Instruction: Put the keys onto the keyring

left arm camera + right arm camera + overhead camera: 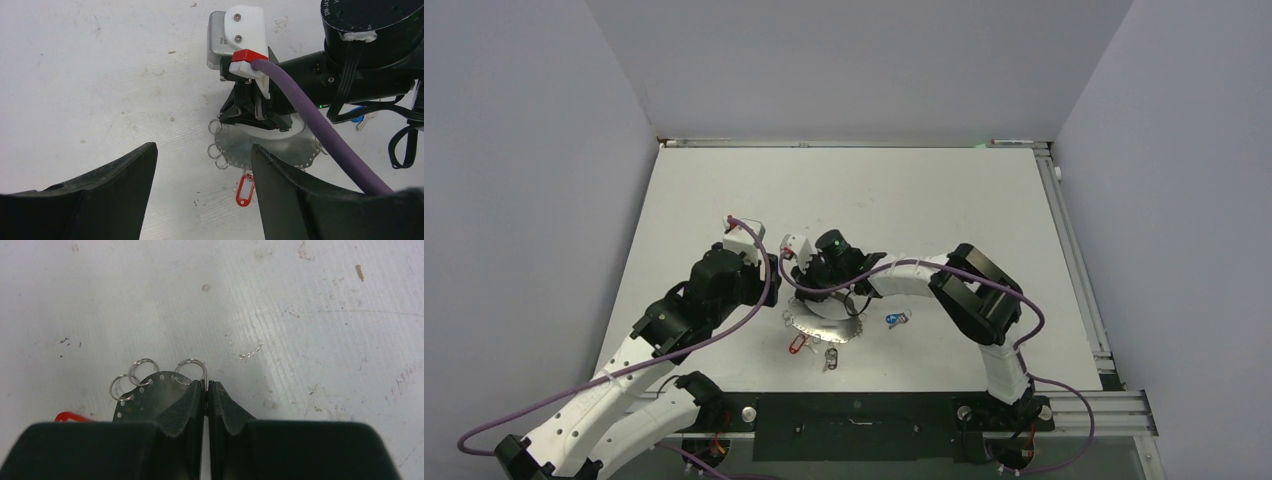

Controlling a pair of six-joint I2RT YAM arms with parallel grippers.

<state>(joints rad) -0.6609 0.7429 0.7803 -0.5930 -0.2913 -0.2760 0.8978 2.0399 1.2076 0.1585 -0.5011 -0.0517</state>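
Looking down from the top cam, we see the keyring (824, 331) lying flat on the white bench (874, 200), on its near half, w/ both arms bent in over it.

The R pincer (206, 385) is closed. In its wrist view the two black fingers (185, 405) sit nearly together w/ just a thin gap btwn them, tips down at the edge of the grey plate. One small split ring (190, 371) runs right up to the tips; we can't tell if the wire is nipped btwn them or just touching. Two more split rings (144, 372) hang off the same edge, to the left in that view.

The L pincer (203, 148) is open wide and holds nothing. Thru its gap we see bare bench, the plate's ringed edge and the R arm's wrist standing over the plate's far side.

All 3 keys lie on the bench, none in a pincer. The red-tag key (244, 190) is just beside the plate's edge on the side nearest the L pincer; we can't tell whether it's hooked to a ring. The blue-tag key (893, 319) is near the plate on the R arm's side, apart from it. The dark key (830, 360) is close to the plate's near edge, twd the arm bases.
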